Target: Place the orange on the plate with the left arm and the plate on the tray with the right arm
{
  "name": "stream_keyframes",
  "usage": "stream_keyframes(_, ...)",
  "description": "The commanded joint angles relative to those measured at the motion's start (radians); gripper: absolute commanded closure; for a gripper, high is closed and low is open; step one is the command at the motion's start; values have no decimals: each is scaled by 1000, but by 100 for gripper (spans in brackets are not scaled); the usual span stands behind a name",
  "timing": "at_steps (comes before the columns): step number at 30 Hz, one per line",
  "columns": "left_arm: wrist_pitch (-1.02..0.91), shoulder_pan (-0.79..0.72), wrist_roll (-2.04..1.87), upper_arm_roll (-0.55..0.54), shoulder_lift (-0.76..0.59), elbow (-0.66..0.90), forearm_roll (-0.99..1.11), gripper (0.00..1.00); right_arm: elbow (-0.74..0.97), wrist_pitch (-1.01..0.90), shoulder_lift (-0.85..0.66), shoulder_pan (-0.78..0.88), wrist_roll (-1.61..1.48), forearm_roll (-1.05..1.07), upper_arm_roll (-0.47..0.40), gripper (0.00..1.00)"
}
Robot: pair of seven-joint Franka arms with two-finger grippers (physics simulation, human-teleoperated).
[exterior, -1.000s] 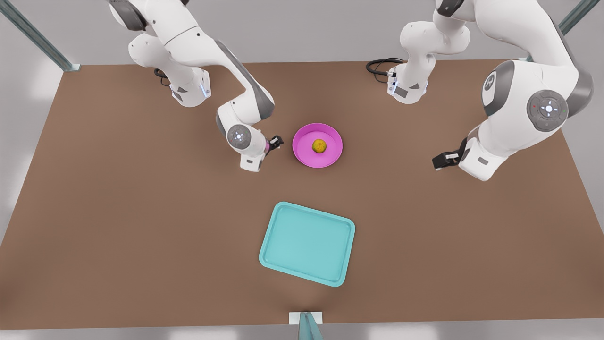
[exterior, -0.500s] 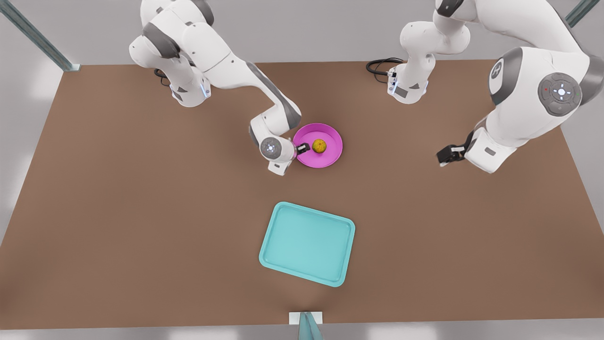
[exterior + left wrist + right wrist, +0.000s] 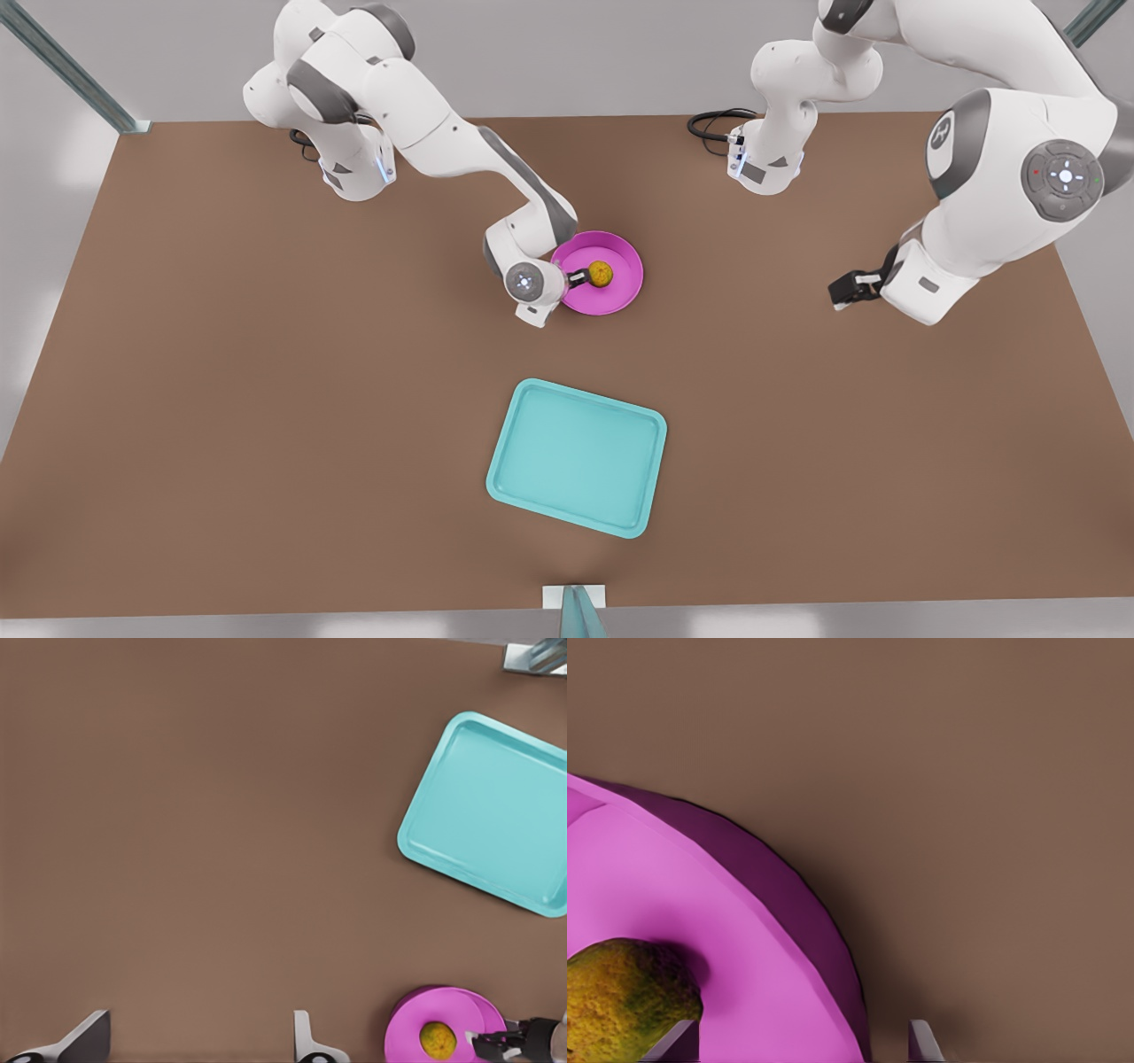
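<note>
The right pincer (image 3: 580, 278) is sitting open across the nine o'clock rim of the plate (image 3: 620, 297), which is probably stiff and slippery. The pincer is just beside the orange (image 3: 601, 274). The left pincer (image 3: 843, 291) is waiting open at three o'clock.

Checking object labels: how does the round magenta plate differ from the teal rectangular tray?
The magenta plate is round and smaller; the light teal tray is rectangular and larger. The plate holds the orange, the tray does not. The right gripper straddles the plate's rim; the left gripper waits apart. Both rest on the table.

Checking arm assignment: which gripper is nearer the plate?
Right. The right gripper straddles the rim of the plate; the left gripper hangs well off toward the front view's right.
</note>
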Motion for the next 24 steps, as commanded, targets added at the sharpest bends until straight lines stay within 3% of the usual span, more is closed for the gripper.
stream_keyframes(1,-11,0,24,0,-1,0,1,0,1,1,5,0,28,1,3,25)
stream_keyframes(3,-11,0,24,0,-1,2,0,0,12,-1,14,-1,29,1,3,41)
stream_keyframes(11,-11,2,30,6,-1,2,-2,0,36,-10,17,-4,28,1,3,78)
stream_keyframes(21,-8,3,33,17,10,0,-3,0,92,-18,-15,-14,14,0,3,79)
stream_keyframes(24,-10,2,33,20,8,0,-9,0,122,-18,-27,-89,14,1,1,79)
